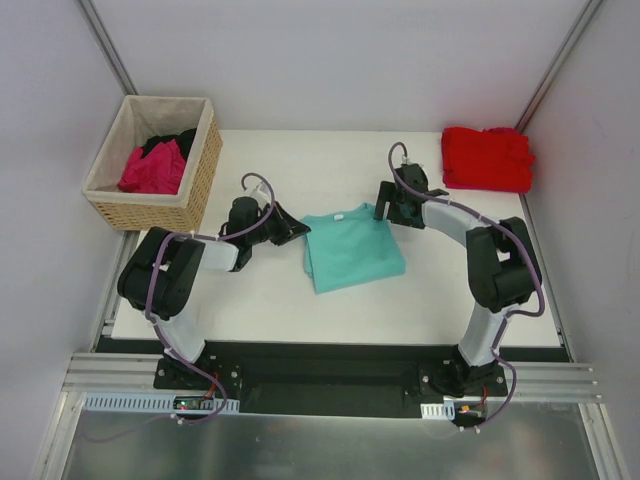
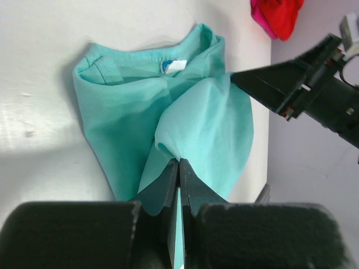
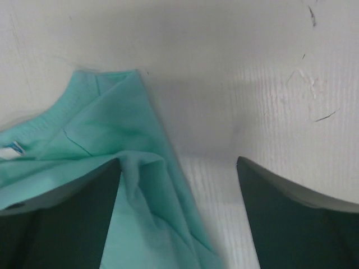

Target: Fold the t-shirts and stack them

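**Teal shirt pinched on my left, my right jaws standing apart**

The only tag I can find is the small white neck label with a blue edge, sewn inside the collar of the teal t-shirt. Any print on it is too small for me to read.

The shirt lies partly folded in the middle of the white table, collar toward the far side. The cloth is thin, soft and rumpled, with a ribbed neckband.

My left gripper is clamped together on a raised fold at the shirt's left edge, so the fabric puckers up into the jaws. My right gripper has its jaws wide apart at the shirt's far right corner, one finger over the teal hem and the other over bare table, gripping nothing.

A red t-shirt sits folded at the far right corner of the table. A magenta t-shirt and a black t-shirt lie bunched in the woven basket off the far left corner.
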